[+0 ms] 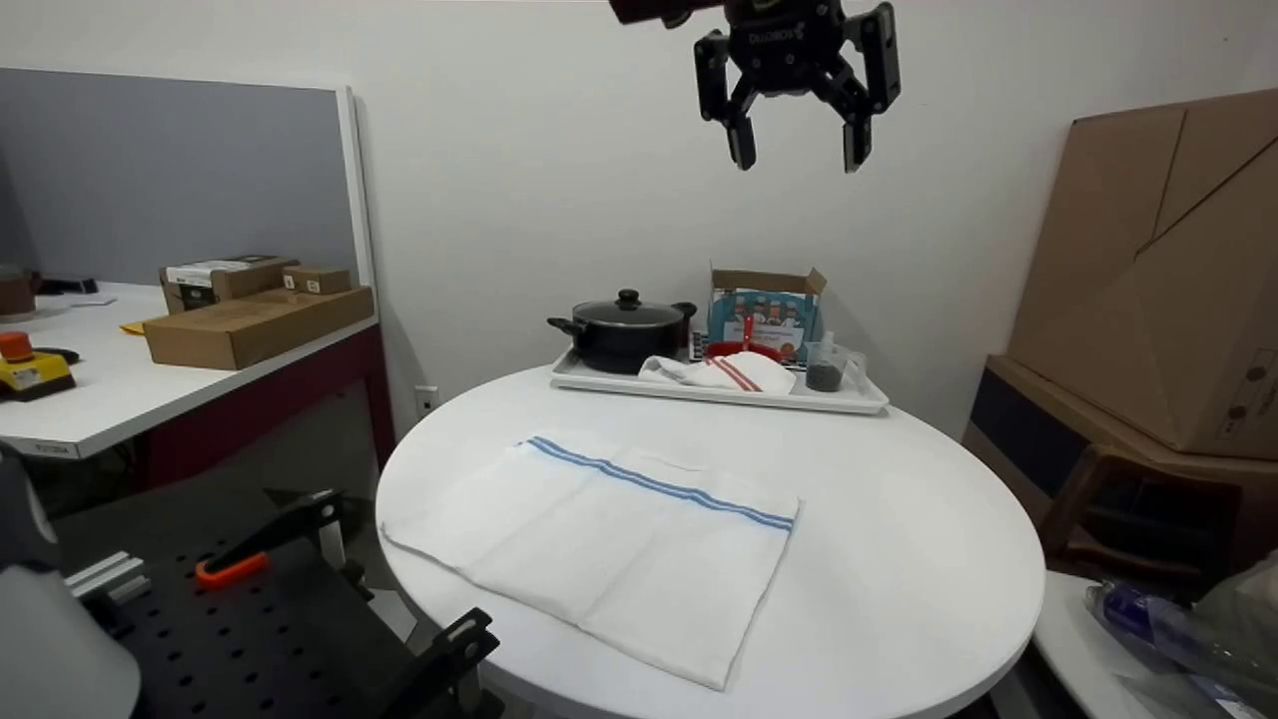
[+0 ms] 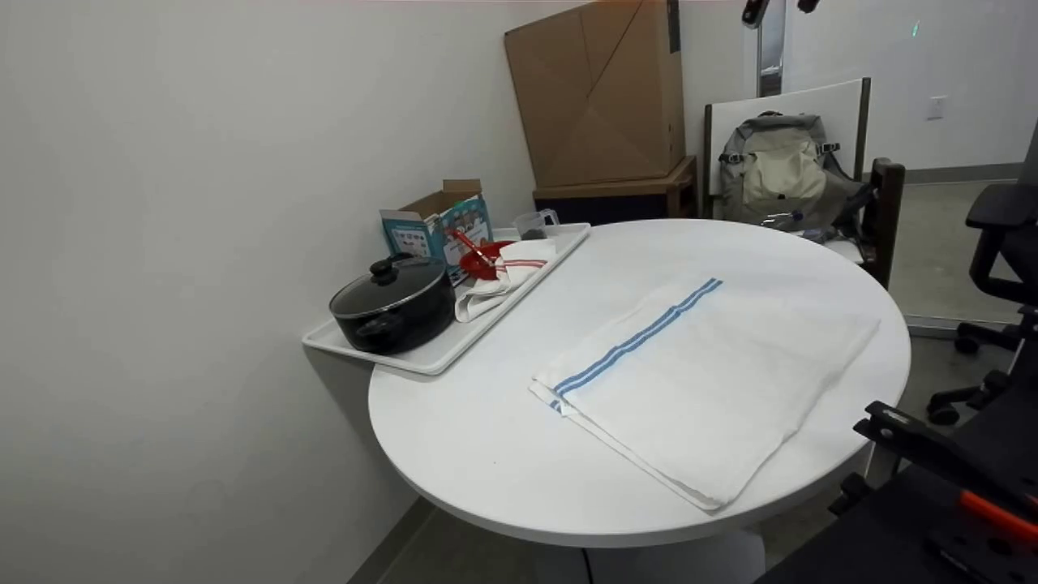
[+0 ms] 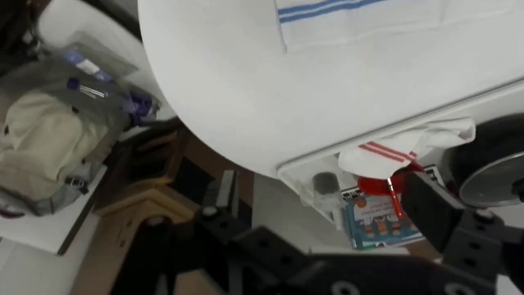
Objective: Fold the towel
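The towel (image 1: 619, 559), thin and white with a blue double stripe near one edge, lies spread flat on the round white table (image 1: 919, 579). In an exterior view a lower layer peeks out along one side of the towel (image 2: 697, 381), with a bit of blue at the corner. Only the striped end of the towel (image 3: 327, 32) shows at the top of the wrist view. High above the table and well apart from the cloth, my gripper (image 1: 799, 162) hangs with its fingers spread wide and nothing between them. The wrist view also shows the gripper (image 3: 327, 190) open.
Along the wall side of the table stands a white tray (image 1: 639, 387). It carries a black lidded pot (image 1: 629, 330), a red bowl (image 2: 480, 264), a red-striped cloth (image 1: 734, 371), a box (image 1: 764, 315) and a clear cup (image 1: 825, 371). Cardboard boxes (image 1: 1148, 270) rise beyond the table.
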You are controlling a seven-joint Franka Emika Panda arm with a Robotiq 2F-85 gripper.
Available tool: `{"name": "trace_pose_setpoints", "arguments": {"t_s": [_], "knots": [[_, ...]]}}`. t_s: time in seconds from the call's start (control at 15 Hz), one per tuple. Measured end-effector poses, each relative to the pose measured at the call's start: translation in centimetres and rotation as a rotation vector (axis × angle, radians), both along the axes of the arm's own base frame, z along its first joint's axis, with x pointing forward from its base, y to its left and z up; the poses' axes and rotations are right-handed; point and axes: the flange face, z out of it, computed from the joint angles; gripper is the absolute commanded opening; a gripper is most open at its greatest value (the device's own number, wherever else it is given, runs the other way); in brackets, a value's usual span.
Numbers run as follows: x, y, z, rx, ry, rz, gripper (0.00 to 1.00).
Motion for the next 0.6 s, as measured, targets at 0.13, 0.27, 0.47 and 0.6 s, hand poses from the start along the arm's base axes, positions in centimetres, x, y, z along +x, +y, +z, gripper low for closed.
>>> {"name": "trace_pose_setpoints", "arguments": {"t_s": [0.13, 0.27, 0.47, 0.6], "knots": [[1.5, 3.1, 0.0, -0.064, -0.097, 0.053, 1.00], [3.0, 6.9, -1.5, -0.105, -0.146, 0.140, 1.00], [5.3, 13.0, -6.1, -0.141, -0.089, 0.316, 1.00], [7.2, 15.7, -8.6, -0.180, -0.045, 0.421, 1.00]]}}
